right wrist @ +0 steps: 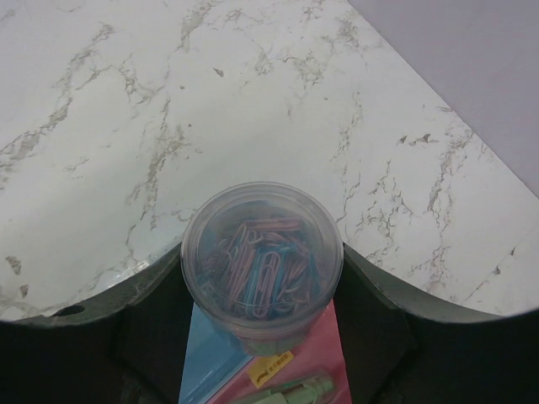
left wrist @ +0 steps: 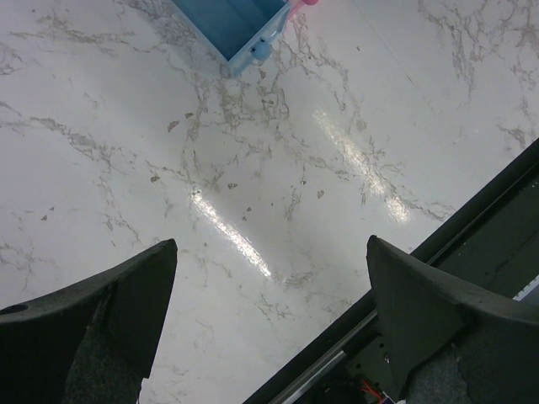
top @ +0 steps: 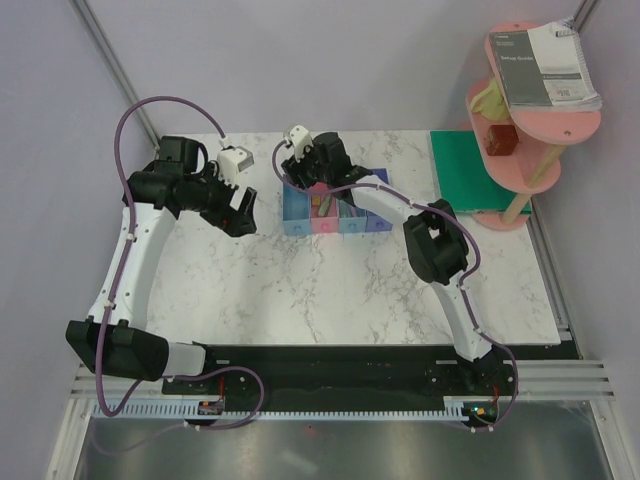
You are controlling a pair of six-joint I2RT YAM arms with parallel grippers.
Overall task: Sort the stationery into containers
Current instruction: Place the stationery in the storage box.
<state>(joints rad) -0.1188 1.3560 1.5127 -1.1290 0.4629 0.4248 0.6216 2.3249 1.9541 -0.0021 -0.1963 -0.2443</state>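
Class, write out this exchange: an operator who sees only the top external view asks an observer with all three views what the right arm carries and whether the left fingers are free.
Operator: What do the right fingers hold above the bins?
Observer: The right wrist view shows them gripping a clear round tub of coloured paper clips.
Operator: And the left fingers?
Observer: The left wrist view shows them spread wide with nothing between them, over the bare marble table.
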